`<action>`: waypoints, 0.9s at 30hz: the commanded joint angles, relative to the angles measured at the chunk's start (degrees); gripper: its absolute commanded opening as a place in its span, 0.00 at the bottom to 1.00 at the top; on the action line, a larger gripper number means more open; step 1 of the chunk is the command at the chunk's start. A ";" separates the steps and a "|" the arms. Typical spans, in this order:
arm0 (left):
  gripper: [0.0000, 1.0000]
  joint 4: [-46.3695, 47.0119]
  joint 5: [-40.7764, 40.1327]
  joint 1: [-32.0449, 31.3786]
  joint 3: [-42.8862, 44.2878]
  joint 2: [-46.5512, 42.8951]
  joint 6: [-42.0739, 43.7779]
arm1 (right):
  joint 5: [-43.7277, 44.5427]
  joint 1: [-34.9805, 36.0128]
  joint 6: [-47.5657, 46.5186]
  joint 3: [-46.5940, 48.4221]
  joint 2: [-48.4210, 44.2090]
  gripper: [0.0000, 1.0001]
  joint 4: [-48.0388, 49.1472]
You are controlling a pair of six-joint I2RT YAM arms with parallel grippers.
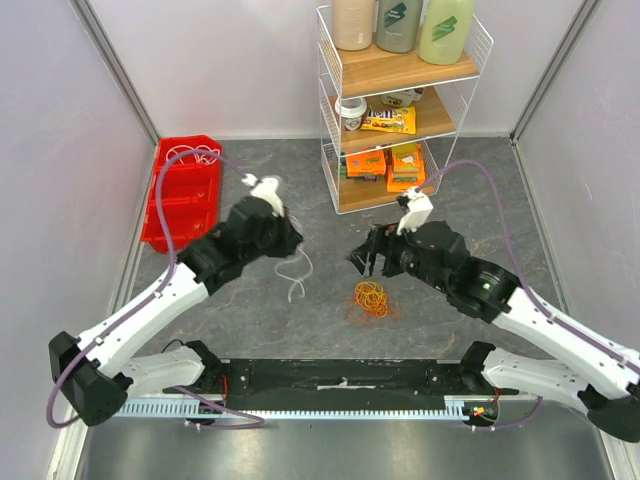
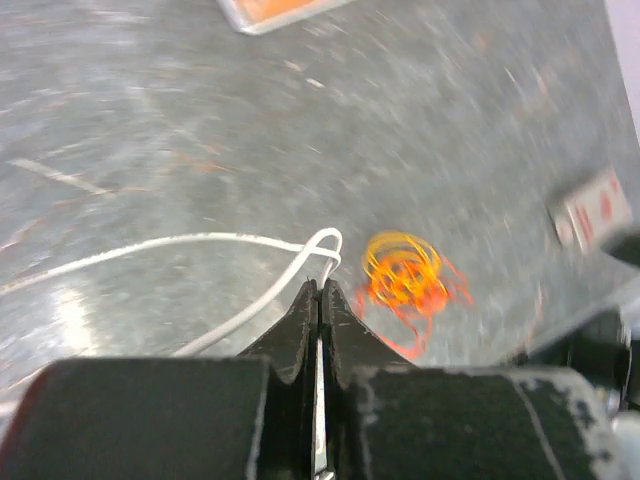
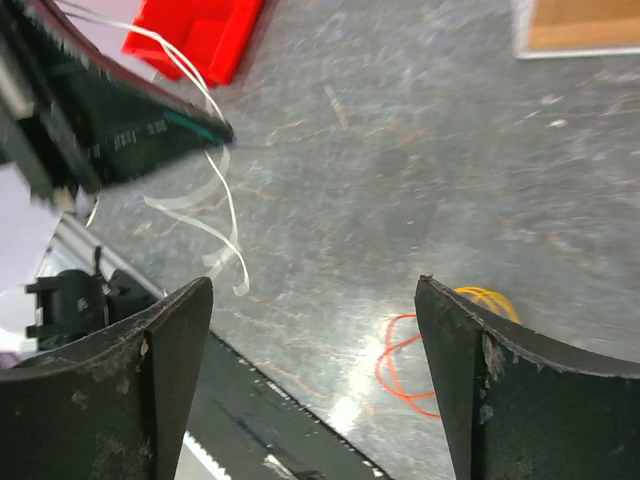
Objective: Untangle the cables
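Over a grey tabletop (image 1: 300, 330), seen from overhead: left gripper (image 1: 290, 243) raised near the middle, fingers pressed together on a white cable (image 1: 297, 272), its loose curls dangling down to the surface. Just right of that, lying flat, a small orange-and-yellow coil (image 1: 372, 298), apart from the white cable. Right gripper (image 1: 365, 258) hovering close by the coil, on its far left side, fingers spread and holding nothing. Far left, a red bin (image 1: 185, 195) with more white loops (image 1: 198, 155) at its far end. At the back, a wire shelf (image 1: 400, 110) stacked with bottles and packets.

From the left wrist: fingers (image 2: 295, 330) shut tight, pinching a bend of the white cable (image 2: 240, 240) right at the tips. One strand running off left across the tabletop, another curving back toward the camera. Beyond and to the right, the coil (image 2: 405, 275), blurred, not touching the white cable.

From the right wrist: fingers (image 3: 170, 340) wide apart, nothing between. Beside the right finger, part of the coil (image 3: 400, 365) on the tabletop, orange loops with a yellow edge. Upper left, the dark left gripper (image 3: 120, 120), with the white cable (image 3: 215, 190) hanging from it in thin curves. Top left, the red bin (image 3: 200, 30).
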 commanded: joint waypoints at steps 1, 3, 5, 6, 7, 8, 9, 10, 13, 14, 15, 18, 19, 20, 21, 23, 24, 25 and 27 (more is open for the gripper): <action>0.02 -3.00 -1.82 13.25 3.67 1.45 -10.44 | 12.87 -0.01 -5.13 3.15 -6.23 0.91 -8.15; 0.02 -1.53 -2.78 19.14 4.82 3.47 -13.43 | 15.26 -0.09 -5.22 1.49 -7.91 0.92 -10.00; 0.02 3.11 -6.02 23.80 5.08 5.49 -15.71 | 14.92 -0.09 -4.87 -0.71 -9.05 0.92 -9.92; 0.02 5.49 -8.04 26.18 5.52 6.98 -17.03 | 14.40 -0.09 -4.34 -1.68 -9.41 0.92 -9.74; 0.02 7.78 -10.15 28.72 6.13 8.91 -18.09 | 13.78 -0.09 -3.82 -2.56 -9.50 0.92 -9.57; 0.02 9.97 -11.82 30.75 7.27 11.11 -19.23 | 13.08 -0.01 -3.46 -3.17 -9.50 0.91 -9.22; 0.02 11.13 -14.28 32.86 8.85 14.09 -20.46 | 12.46 -0.09 -3.20 -3.79 -9.50 0.92 -8.87; 0.02 11.75 -15.96 34.88 11.13 16.73 -22.47 | 12.02 -0.09 -3.11 -4.23 -9.58 0.91 -8.78; 0.02 16.56 -17.02 39.64 17.63 25.78 -26.18 | 11.75 -0.01 -3.46 -4.67 -9.67 0.92 -8.95; 0.02 19.02 -18.68 40.52 19.39 28.77 -26.27 | 11.75 -0.09 -3.90 -4.85 -9.85 0.91 -8.86; 0.02 21.22 -20.79 41.22 21.59 31.32 -25.84 | 12.01 -0.01 -4.25 -4.94 -10.02 0.91 -8.95; 0.02 27.12 -30.08 42.02 30.62 39.58 -16.30 | 12.46 -0.09 -5.57 -4.94 -10.02 0.91 -9.04; 0.02 31.66 -32.04 42.19 33.45 42.56 -11.64 | 12.37 -0.18 -5.92 -4.94 -9.85 0.91 -9.21; 0.02 35.62 -33.62 42.28 35.65 45.12 -4.90 | 12.46 -0.18 -6.18 -4.94 -9.76 0.91 -9.13; 0.01 39.92 -35.12 42.63 37.32 48.62 0.31 | 12.46 -0.18 -6.10 -5.03 -9.76 0.91 -9.21; 0.02 50.98 -34.70 43.42 37.78 52.86 9.54 | 12.54 -0.18 -6.18 -5.29 -9.76 0.91 -9.21; 0.02 56.17 -34.61 43.86 37.95 55.14 12.46 | 12.72 -0.27 -6.18 -5.46 -9.67 0.91 -8.95; 0.02 59.18 -33.91 44.13 38.48 56.99 15.01 | 12.81 -0.27 -5.84 -5.64 -9.67 0.91 -8.78; 0.02 62.11 -33.64 45.00 40.32 61.03 17.66 | 13.07 -0.36 -5.57 -5.82 -9.85 0.91 -8.25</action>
